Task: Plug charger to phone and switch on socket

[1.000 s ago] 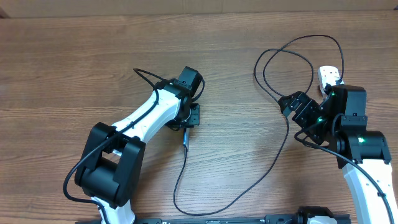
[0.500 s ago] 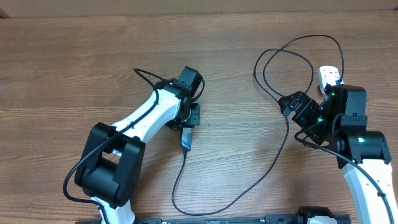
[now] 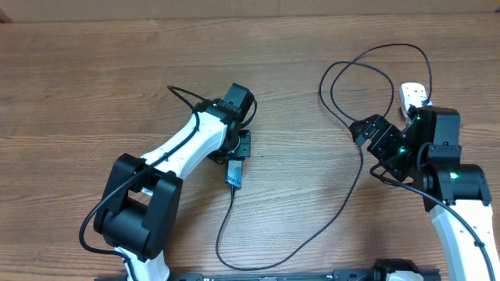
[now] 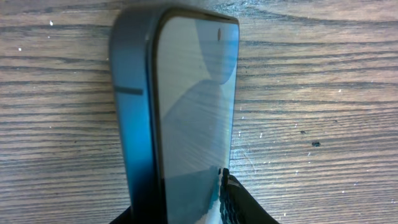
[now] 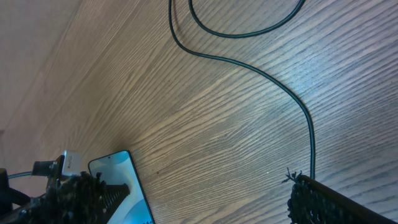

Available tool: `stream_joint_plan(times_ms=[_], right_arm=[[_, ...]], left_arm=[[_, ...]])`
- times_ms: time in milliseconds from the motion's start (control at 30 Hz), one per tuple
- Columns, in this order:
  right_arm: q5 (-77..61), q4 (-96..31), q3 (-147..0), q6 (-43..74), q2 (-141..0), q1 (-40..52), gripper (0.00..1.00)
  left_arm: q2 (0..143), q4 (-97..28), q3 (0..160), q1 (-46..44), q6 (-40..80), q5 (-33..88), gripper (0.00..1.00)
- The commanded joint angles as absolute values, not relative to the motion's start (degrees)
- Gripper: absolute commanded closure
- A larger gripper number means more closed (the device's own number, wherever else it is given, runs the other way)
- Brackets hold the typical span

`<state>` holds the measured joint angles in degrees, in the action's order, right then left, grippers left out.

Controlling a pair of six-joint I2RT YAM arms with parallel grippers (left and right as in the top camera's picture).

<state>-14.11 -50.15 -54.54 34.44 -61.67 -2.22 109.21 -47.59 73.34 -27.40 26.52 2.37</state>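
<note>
Left hand point(image 3: 237, 160) is straddling the tilted phone point(image 4: 186, 112) on the desk point(image 3: 78, 78); grip: cannot tell. Right hand point(image 3: 371, 148) is gaping wide.

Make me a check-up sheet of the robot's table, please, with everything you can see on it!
Surface: brown wood-grain table, with tiny pale specks.
Job's things: slim dark-edged phone with a blue-teal screen at the left tool; white oblong power strip, mostly hidden under the right arm.
Clutter: nothing seen.
Grippers: left tool has the phone between its fingers, grip unclear; right tool open, holding nothing.
Cables: long thin black charger cable runs from the phone's lower end, curves across the table and loops by the right tool; plugged in or not, cannot tell.
Surroundings: pale strip beyond the table's far edge.
</note>
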Motion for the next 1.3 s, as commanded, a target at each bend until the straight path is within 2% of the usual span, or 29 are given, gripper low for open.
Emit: stream_joint_plan(times_ms=[0,200,1033,1267], right_arm=[[-13.3,-50.0,-55.7,33.8,-61.1,-2.3,0.0],[-13.3,-50.0,-55.7,33.8,-61.1,-2.3,0.0],[-13.3,-50.0,-55.7,33.8,-61.1,-2.3,0.0],[-13.3,-50.0,-55.7,33.8,-61.1,-2.3,0.0]], left_arm=[[109.6,-47.7,74.3,-27.8,25.7,2.8,0.7],[109.6,-47.8,74.3,-27.8,25.7,2.8,0.66],[109.6,-47.7,74.3,-27.8,25.7,2.8,0.59],[109.6,-47.8,74.3,-27.8,25.7,3.0,0.64]])
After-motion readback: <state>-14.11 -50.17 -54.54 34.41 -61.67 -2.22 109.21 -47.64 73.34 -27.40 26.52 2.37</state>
